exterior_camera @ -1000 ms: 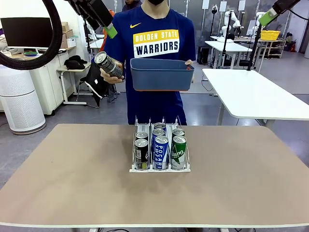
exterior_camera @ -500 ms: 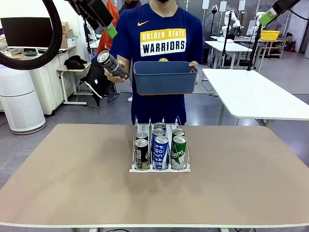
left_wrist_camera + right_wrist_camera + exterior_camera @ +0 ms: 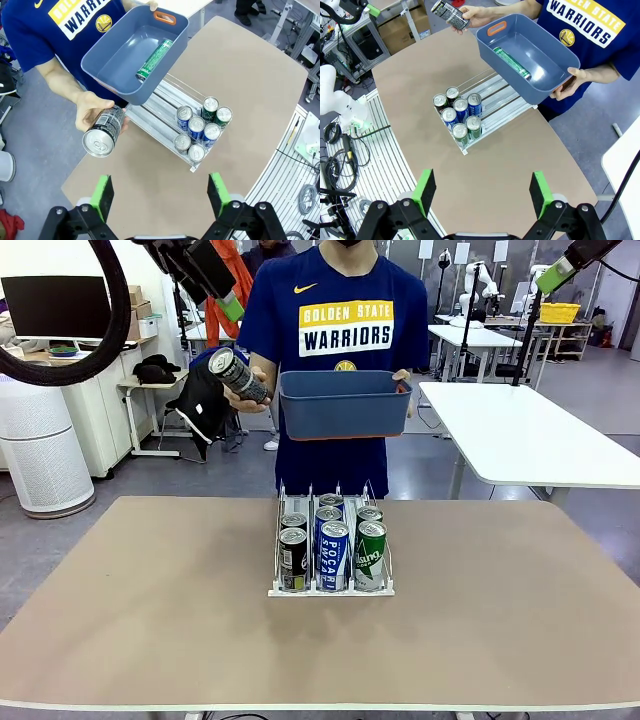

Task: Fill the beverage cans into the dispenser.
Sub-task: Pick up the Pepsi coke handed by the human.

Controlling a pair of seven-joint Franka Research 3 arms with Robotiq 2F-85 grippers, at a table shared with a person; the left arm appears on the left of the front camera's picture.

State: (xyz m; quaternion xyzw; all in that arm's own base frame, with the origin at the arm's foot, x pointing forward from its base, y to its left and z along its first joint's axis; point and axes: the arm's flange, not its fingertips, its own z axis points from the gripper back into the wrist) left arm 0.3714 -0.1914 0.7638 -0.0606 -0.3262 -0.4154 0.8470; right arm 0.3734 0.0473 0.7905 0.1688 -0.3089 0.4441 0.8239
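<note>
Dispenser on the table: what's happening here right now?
The person holds up a black can and a blue bin with one green can lying inside. The dispenser sits on the table with seven cans, two or three per lane. The left gripper and right gripper hang open above, holding nothing.

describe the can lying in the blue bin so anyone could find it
Across the table a person holds a dark blue bin. One green can lies on its side in it. The black can is held outside it; the other cans stand in the dispenser.
</note>
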